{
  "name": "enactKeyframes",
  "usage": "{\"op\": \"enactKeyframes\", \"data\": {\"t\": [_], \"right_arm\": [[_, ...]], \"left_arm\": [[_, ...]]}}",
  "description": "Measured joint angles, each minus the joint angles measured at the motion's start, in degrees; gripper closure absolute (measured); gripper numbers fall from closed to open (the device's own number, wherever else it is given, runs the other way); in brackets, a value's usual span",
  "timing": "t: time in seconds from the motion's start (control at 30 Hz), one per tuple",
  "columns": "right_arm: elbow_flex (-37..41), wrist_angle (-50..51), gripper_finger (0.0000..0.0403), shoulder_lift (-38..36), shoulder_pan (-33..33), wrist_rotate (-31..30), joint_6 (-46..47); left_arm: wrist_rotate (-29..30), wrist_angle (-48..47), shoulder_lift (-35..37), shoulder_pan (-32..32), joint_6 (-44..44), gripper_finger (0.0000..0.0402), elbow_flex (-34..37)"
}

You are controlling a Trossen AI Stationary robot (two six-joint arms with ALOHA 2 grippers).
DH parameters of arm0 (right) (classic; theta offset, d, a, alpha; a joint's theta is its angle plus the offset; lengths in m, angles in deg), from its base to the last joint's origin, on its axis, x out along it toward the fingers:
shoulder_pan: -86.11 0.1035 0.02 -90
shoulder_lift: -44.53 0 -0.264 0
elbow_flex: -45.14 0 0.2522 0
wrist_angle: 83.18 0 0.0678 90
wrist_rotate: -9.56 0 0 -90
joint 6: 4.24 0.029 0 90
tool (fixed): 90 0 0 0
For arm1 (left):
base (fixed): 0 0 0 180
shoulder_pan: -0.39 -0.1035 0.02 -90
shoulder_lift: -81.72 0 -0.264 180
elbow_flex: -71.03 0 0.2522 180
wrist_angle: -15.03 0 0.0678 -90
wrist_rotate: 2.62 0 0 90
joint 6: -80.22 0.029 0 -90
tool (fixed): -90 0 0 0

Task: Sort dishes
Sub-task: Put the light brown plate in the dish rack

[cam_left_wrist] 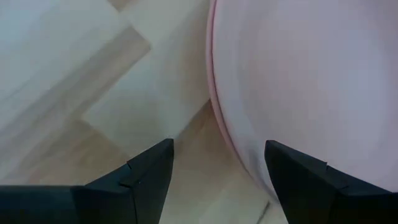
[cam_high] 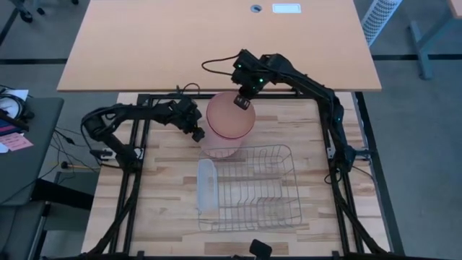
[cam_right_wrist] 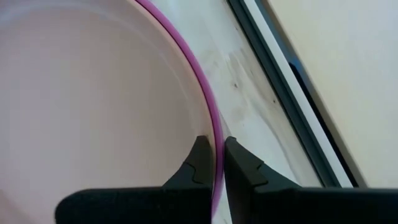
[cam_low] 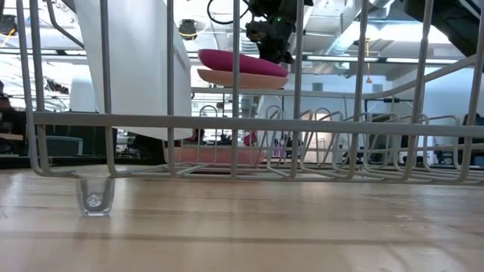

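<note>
Low view: rack (cam_low: 234, 121) wires across plates (cam_low: 242, 69).

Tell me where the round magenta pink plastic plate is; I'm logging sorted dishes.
In the high view, the round magenta pink plastic plate is held aloft by the right gripper clamped on its rim, above the remaining plate stack beyond the silver wire rack.

No text, label, brand or number can be read anywhere — a white label (cam_high: 286, 9) on the far tan table (cam_high: 144, 43) shows only an illegible blur.
</note>
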Motion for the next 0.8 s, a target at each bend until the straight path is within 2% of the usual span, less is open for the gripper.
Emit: {"op": "enactKeyframes", "data": {"t": [0.2,0.4,0.8], "right_arm": [[0.0,-0.6,0.0387,0.1,0.0,0.0,0.0],[0.0,-2.6,0.0388,0.7,0.1,1.0,0.7],[0.0,-7.4,0.0388,11.8,0.4,3.0,2.6]], "left_arm": [[1.8,0.7,-0.4,0.0,-0.2,0.0155,-0.1],[4.3,-3.1,-0.2,-1.3,1.1,0.0155,-0.3],[4.8,-5.7,-0.2,-3.2,3.7,0.0155,-0.3]]}}
